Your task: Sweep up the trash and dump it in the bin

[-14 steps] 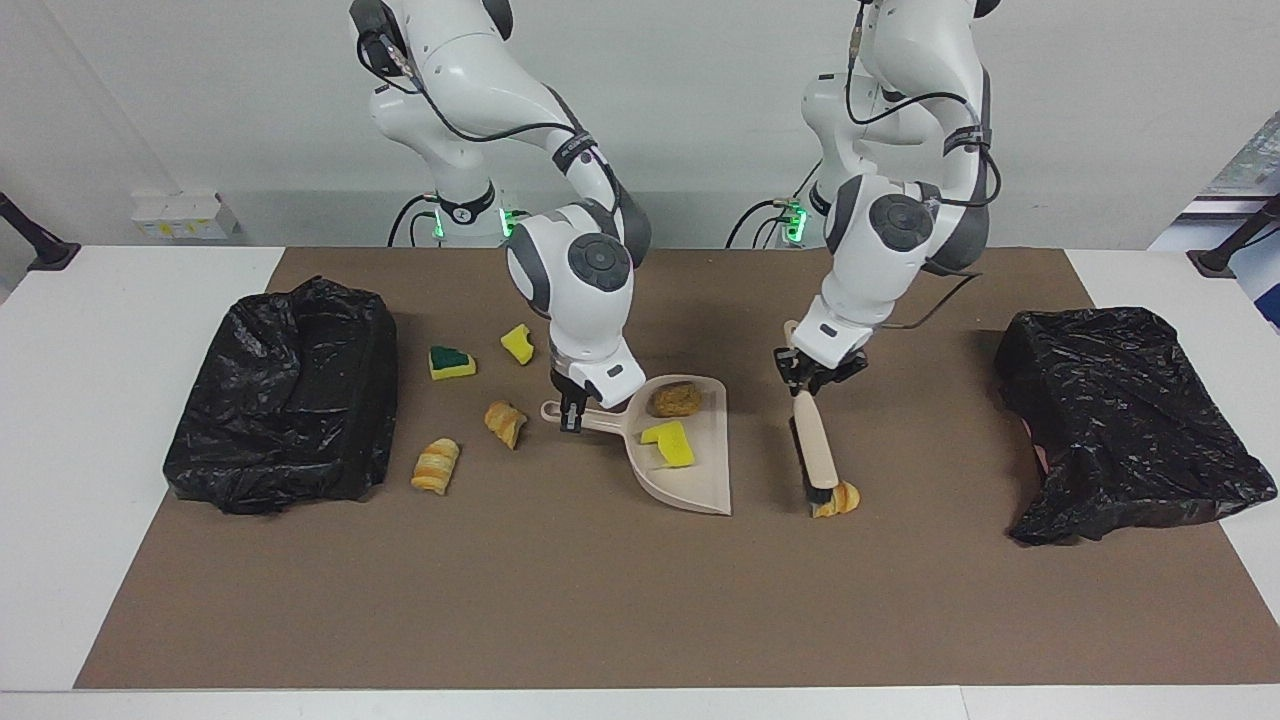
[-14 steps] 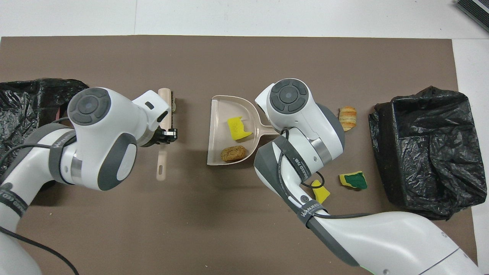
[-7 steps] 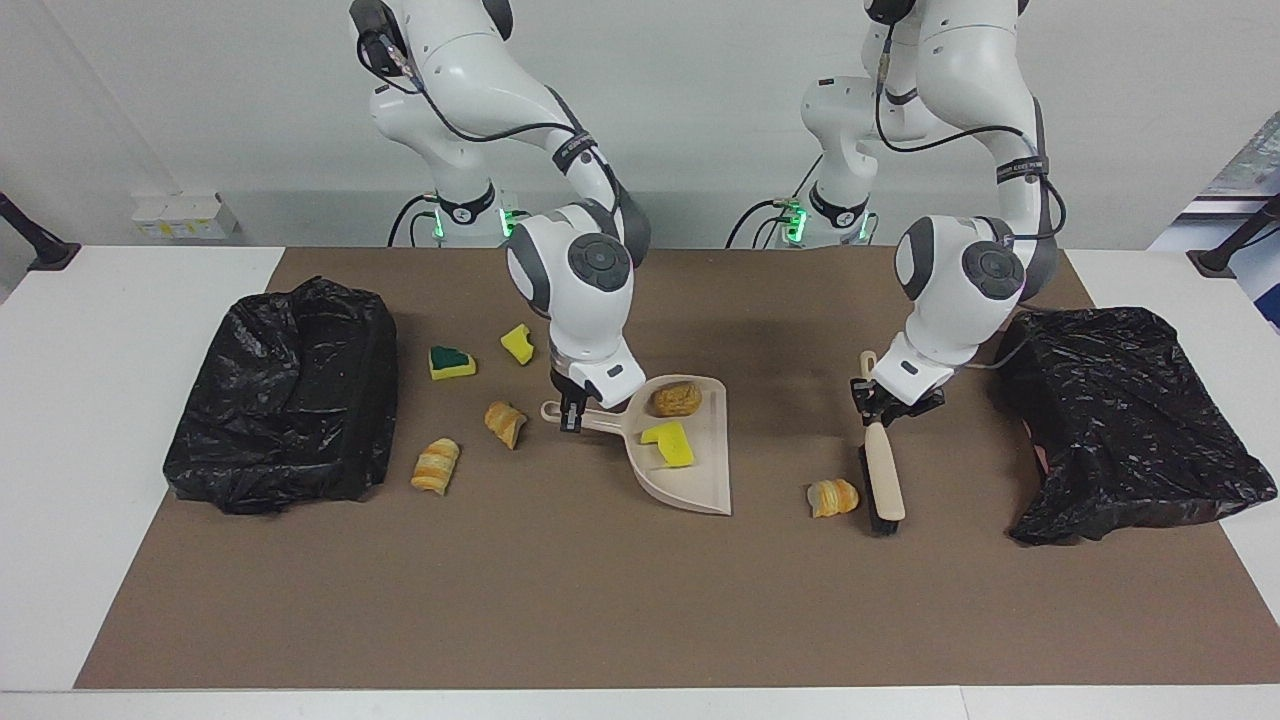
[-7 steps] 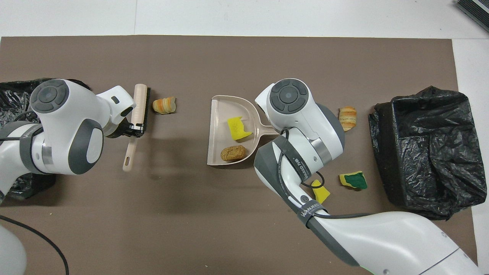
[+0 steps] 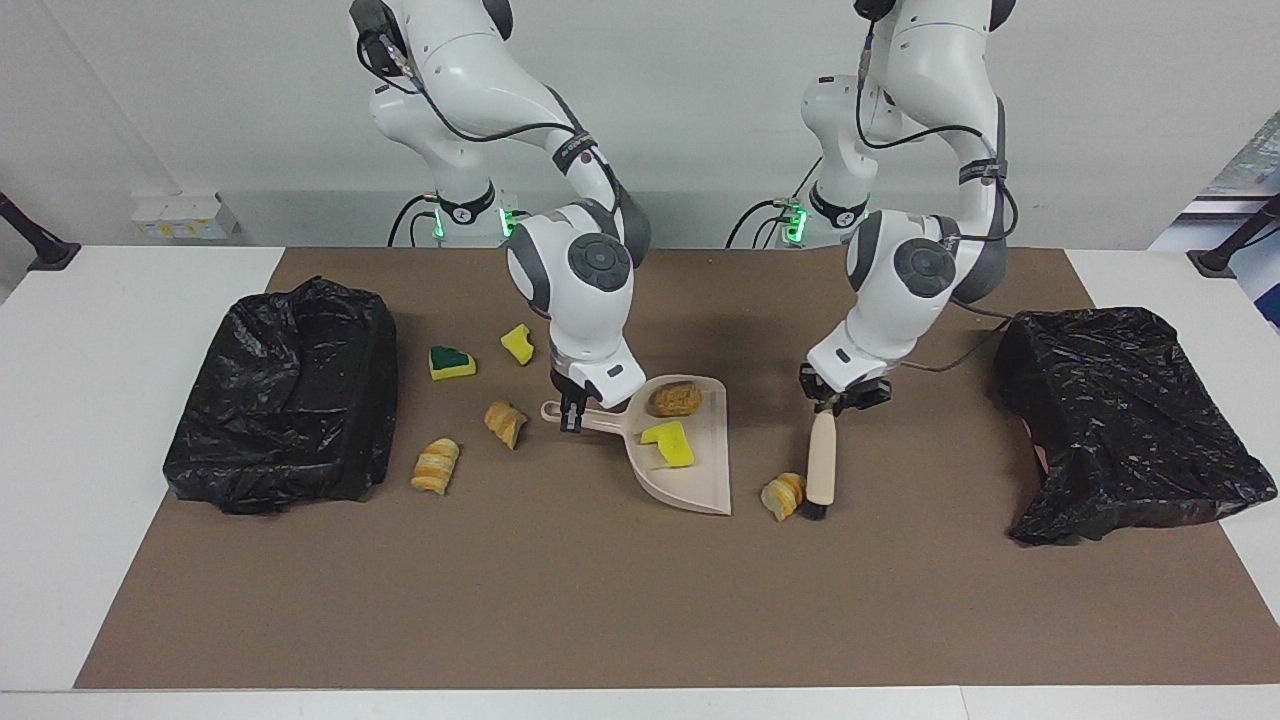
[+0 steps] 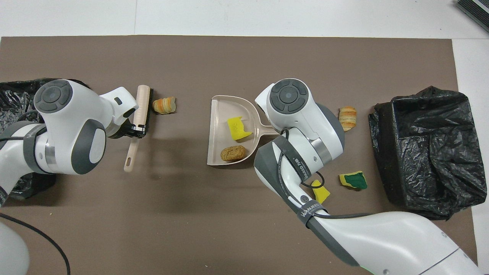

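Step in hand, as judged: sweeping one bread scrap toward the dustpan.

The left gripper (image 5: 843, 397) is clamped on the brush (image 5: 820, 464) by its handle, bristle end down on the brown mat (image 5: 600, 600). A croissant-like scrap (image 5: 782, 496) lies touching the bristles, between the brush and the open lip of the dustpan (image 5: 690, 470).

The right gripper (image 5: 571, 411) is closed on the dustpan handle, pan flat on the mat, a yellow sponge chunk (image 5: 668, 444) and a brown bread piece (image 5: 676, 398) already inside.

Recommendation: keep the bristles low and drive straight at the lip; the scrap sits near the lip's outer corner and could slip past it.

Four scraps lie beside the right gripper, toward the open black bin (image 5: 285, 395): two sponge chunks, two bread pieces.

Clearance: open mat beneath both tools; a second bag-covered bin (image 5: 1130, 420) stands a short way from the left gripper.
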`<state>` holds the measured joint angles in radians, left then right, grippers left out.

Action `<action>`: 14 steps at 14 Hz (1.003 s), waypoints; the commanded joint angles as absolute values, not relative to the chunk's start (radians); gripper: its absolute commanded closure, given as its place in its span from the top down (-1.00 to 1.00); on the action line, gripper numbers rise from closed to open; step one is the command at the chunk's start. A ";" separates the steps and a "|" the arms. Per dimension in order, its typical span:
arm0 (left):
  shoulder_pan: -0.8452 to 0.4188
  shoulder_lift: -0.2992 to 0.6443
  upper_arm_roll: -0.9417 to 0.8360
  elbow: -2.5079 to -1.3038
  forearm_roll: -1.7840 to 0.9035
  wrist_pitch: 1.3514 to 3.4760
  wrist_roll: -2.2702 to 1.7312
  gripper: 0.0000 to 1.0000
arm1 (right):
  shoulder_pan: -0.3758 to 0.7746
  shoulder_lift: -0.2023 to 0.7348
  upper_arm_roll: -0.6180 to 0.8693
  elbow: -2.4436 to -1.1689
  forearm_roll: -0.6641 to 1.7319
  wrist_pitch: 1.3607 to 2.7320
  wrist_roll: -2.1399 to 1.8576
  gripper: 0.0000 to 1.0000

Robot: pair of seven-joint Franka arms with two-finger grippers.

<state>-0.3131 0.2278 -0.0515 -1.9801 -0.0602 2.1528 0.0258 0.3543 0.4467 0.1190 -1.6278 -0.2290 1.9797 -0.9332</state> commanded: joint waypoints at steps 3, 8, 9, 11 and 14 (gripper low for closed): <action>-0.500 0.172 -0.038 -2.016 -0.070 2.106 -0.012 -1.00 | 0.342 0.443 0.127 -1.638 -0.245 1.999 -0.950 -1.00; -0.467 0.175 -0.029 -1.996 -0.072 2.085 -0.032 -1.00 | 0.333 0.446 0.129 -1.629 -0.245 1.999 -0.968 -1.00; -0.453 0.172 -0.028 -1.990 -0.072 2.080 -0.038 -1.00 | 0.331 0.445 0.129 -1.628 -0.242 2.003 -0.968 -1.00; -0.433 0.135 -0.026 -1.996 -0.072 2.025 -0.105 -1.00 | 0.305 0.431 0.129 -1.631 -0.241 2.003 -0.977 -1.00; -0.445 0.057 -0.026 -2.048 -0.071 1.976 -0.211 -1.00 | 0.259 0.373 0.129 -1.650 -0.232 2.003 -1.072 -1.00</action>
<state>-0.4331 0.1379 -0.0226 -1.9870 -0.0652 2.0068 -0.1310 0.3015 0.4291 0.1178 -1.6215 -0.2290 1.9854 -1.0043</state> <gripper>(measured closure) 0.740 0.678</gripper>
